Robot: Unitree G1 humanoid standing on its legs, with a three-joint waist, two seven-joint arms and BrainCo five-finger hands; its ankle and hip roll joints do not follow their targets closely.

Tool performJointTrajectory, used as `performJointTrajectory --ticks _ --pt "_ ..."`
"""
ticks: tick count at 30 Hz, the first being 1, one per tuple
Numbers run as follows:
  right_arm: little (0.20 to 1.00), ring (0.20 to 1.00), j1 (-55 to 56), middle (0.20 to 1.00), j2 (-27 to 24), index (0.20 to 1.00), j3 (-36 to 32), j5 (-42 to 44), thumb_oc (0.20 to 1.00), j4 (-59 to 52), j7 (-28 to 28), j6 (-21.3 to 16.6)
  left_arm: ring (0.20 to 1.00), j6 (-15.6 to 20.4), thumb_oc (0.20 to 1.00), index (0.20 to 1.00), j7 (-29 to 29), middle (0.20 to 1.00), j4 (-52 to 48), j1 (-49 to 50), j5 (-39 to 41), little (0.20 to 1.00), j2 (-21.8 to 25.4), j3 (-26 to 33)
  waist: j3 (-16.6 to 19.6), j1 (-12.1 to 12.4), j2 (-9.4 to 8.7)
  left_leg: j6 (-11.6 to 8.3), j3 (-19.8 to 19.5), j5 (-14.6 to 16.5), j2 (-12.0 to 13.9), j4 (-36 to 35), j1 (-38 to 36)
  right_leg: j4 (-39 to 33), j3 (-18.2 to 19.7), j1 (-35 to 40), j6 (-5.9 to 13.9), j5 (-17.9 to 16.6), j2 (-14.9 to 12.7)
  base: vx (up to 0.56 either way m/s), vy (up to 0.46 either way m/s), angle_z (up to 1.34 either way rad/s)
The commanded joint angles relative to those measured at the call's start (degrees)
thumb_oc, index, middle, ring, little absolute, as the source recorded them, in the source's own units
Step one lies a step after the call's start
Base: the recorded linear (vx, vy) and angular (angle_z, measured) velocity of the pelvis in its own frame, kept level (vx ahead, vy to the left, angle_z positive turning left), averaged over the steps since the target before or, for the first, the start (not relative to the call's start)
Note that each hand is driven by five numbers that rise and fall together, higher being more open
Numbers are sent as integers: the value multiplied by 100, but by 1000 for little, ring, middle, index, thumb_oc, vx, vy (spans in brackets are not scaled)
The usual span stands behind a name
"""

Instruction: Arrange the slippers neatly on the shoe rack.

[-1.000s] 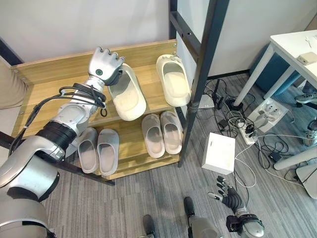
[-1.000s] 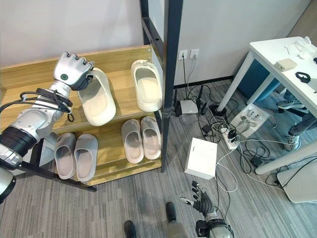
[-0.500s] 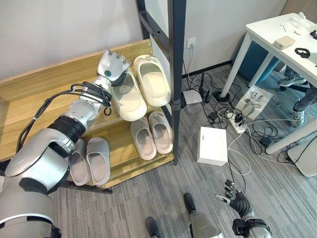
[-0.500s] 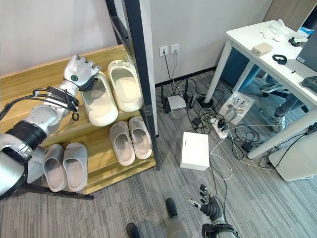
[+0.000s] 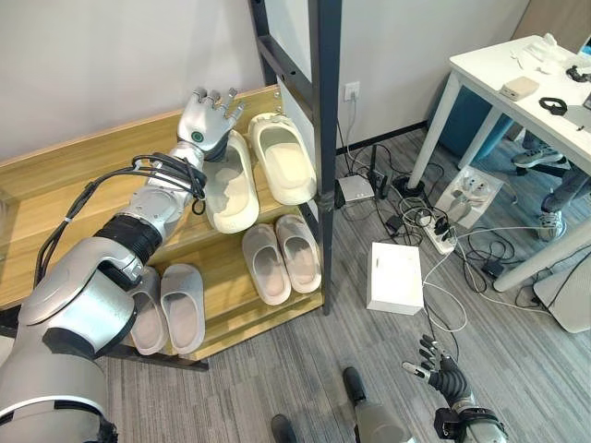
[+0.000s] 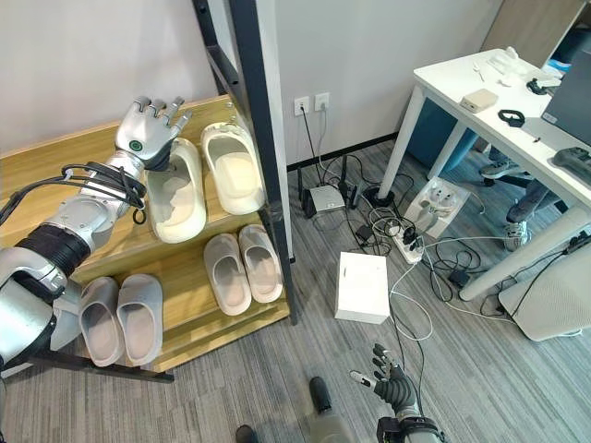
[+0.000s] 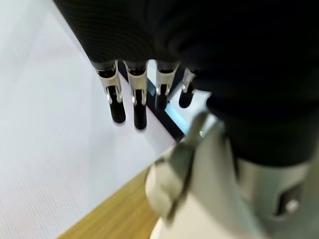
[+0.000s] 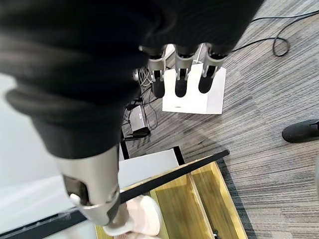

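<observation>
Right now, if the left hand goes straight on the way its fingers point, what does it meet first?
Probably the wall behind the shoe rack: the left hand points its straight fingers there. Depth is unclear.

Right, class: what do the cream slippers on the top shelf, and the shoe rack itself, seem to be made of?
Cream slippers: probably moulded foam or soft rubber; matte, seamless, thick rounded edges. Shoe rack: light wood or wood-look board, as the grain lines suggest, with a smooth finish.

Matt foam-like slippers (image 5: 231, 185) on a smooth wooden shoe rack (image 5: 83, 175).
</observation>
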State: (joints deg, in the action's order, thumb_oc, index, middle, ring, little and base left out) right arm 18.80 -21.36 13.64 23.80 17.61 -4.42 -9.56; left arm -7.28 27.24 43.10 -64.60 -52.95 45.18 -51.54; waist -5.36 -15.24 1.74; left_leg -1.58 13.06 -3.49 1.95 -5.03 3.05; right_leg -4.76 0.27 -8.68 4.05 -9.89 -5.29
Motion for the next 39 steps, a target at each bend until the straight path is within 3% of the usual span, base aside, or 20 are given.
performJointTrajectory --ticks 1,8,11,12,13,14,15,16,17,18,19,21,22,23,26,27,28,30,35,39 --pt "1000 1000 -146 1000 0 1000 -111 199 1000 -232 89 -212 1000 -278 1000 1000 68 1000 -234 -704 -213 1000 304 510 -174 197 -3 194 -228 1126 -171 3 -493 -24 -361 714 487 1141 -59 -31 -15 19" --pt "1000 1000 -271 1000 87 1000 -10 159 1000 -137 121 -119 1000 -216 1000 1000 62 1000 -1173 -121 -168 1000 424 1202 -149 345 -44 184 -359 1098 -185 3 -526 -24 -486 814 457 1169 -65 -39 -15 18" --pt "1000 1000 -319 1000 174 1000 -16 114 1000 -84 104 -64 1000 -45 1000 1000 49 1000 -1750 497 217 1000 324 1834 -145 431 -73 187 -415 1080 -189 3 -526 -24 -533 843 430 1171 -63 -38 -27 14" --pt "1000 1000 -341 1000 255 1000 -60 -6 1000 -62 69 14 1000 270 1000 1000 -35 1000 -2156 1168 1057 1000 -3 2505 -145 483 -88 189 -452 1078 -192 3 -546 -24 -565 882 405 1191 -64 -15 -13 4" --pt "1000 1000 -343 1000 248 1000 -55 -5 1000 -63 69 15 1000 270 1000 1000 -41 1000 -2168 1183 1055 1000 1 2521 -135 478 -85 190 -450 1066 -194 3 -529 -24 -562 863 403 1180 -66 -22 -17 4" --pt "1000 1000 -361 1000 314 1000 -90 -57 1000 -35 49 79 1000 513 1000 1000 -78 1000 -2344 1577 1721 1000 -251 2926 -126 508 -86 196 -469 1050 -200 3 -527 -24 -566 872 386 1180 -67 -14 -8 7" --pt "1000 1000 -416 1000 437 1000 -131 -203 1000 38 6 201 1000 924 1000 1000 -218 1000 -2532 2239 3030 1000 -692 3392 -125 571 -86 207 -495 1038 -210 3 -550 -24 -587 908 361 1188 -66 -11 -8 13" --pt "1000 1000 -417 1000 435 1000 -128 -203 1000 38 6 201 1000 923 1000 1000 -220 1000 -2536 2244 3030 1000 -690 3397 -113 570 -85 208 -492 1029 -212 3 -533 -24 -583 890 359 1180 -68 -8 -9 16" --pt "1000 1000 -443 1000 487 1000 -163 -266 1000 24 10 275 1000 1266 1000 1000 -419 1000 -2693 2681 4254 1000 -1086 3614 -104 614 -80 217 -512 1017 -220 3 -542 -24 -603 908 342 1182 -69 -9 -4 14" --pt "1000 1000 -443 1000 486 1000 -162 -266 1000 23 10 275 1000 1266 1000 1000 -421 1000 -2696 2683 4255 1000 -1085 3617 -95 614 -80 217 -510 1012 -221 3 -530 -24 -601 895 341 1177 -70 -7 -12 9" --pt "1000 1000 -464 1000 509 1000 -205 -291 1000 -10 2 354 1000 1539 1000 1000 -730 1000 -2871 3045 5487 1000 -1373 3700 -87 656 -70 230 -530 990 -226 3 -523 -24 -628 908 327 1169 -70 -6 -11 6" --pt "1000 1000 -468 1000 481 1000 -213 -315 1000 -43 24 419 1000 1713 1000 1000 -1010 1000 -3011 3296 6544 1000 -1489 3640 -77 674 -61 236 -543 978 -229 3 -526 -24 -639 919 322 1168 -66 -2 -8 6" --pt "1000 1000 -466 1000 480 1000 -212 -315 1000 -44 24 420 1000 1713 1000 1000 -1013 1000 -3011 3297 6548 1000 -1487 3640 -76 672 -61 236 -544 979 -228 3 -526 -24 -640 920 322 1169 -66 -2 -7 5" --pt "1000 1000 -484 1000 464 1000 -193 -322 1000 -37 42 490 1000 1744 1000 1000 -1253 1000 -3054 3397 7392 1000 -1544 3528 -70 675 -55 240 -559 970 -232 3 -523 -24 -659 932 320 1165 -69 -4 -8 4" --pt "1000 1000 -474 1000 429 1000 -170 -294 1000 -54 75 541 1000 1708 1000 1000 -1442 1000 -3012 3406 8066 1000 -1523 3388 -61 661 -44 241 -570 961 -232 3 -521 -24 -678 939 323 1164 -74 -6 -3 4" --pt "1000 1000 -463 1000 381 1000 -147 -310 1000 -68 107 598 1000 1623 1000 1000 -1657 1000 -3069 3402 8688 1000 -1443 3199 -49 646 -33 241 -575 958 -235 3 -518 -24 -688 938 334 1156 -75 0 0 0" --pt "1000 1000 -463 1000 382 1000 -147 -310 1000 -69 107 598 1000 1623 1000 1000 -1658 1000 -3068 3401 8690 1000 -1442 3199 -49 646 -33 241 -575 958 -235 3 -518 -24 -688 937 334 1156 -75 0 0 0" --pt "1000 1000 -446 1000 331 1000 -75 -307 1000 -92 151 687 1000 1509 1000 1000 -1873 1000 -3190 3338 9613 1000 -1325 2928 -23 613 -12 239 -556 960 -234 3 -521 -24 -686 936 349 1148 -77 0 0 0" --pt "1000 1000 -385 1000 315 1000 33 -315 1000 -86 188 751 1000 1440 1000 1000 -1922 1000 -3231 3089 10164 1000 -1320 2620 11 553 7 231 -521 966 -228 3 -542 -24 -665 946 358 1155 -79 0 0 0" --pt "1000 1000 -416 1000 326 1000 138 -359 1000 38 201 764 1000 1417 1000 1000 -1785 1000 -2652 2611 9992 1000 -1744 2582 45 450 11 221 -481 971 -222 3 -533 -24 -613 915 356 1157 -72 0 0 -1"
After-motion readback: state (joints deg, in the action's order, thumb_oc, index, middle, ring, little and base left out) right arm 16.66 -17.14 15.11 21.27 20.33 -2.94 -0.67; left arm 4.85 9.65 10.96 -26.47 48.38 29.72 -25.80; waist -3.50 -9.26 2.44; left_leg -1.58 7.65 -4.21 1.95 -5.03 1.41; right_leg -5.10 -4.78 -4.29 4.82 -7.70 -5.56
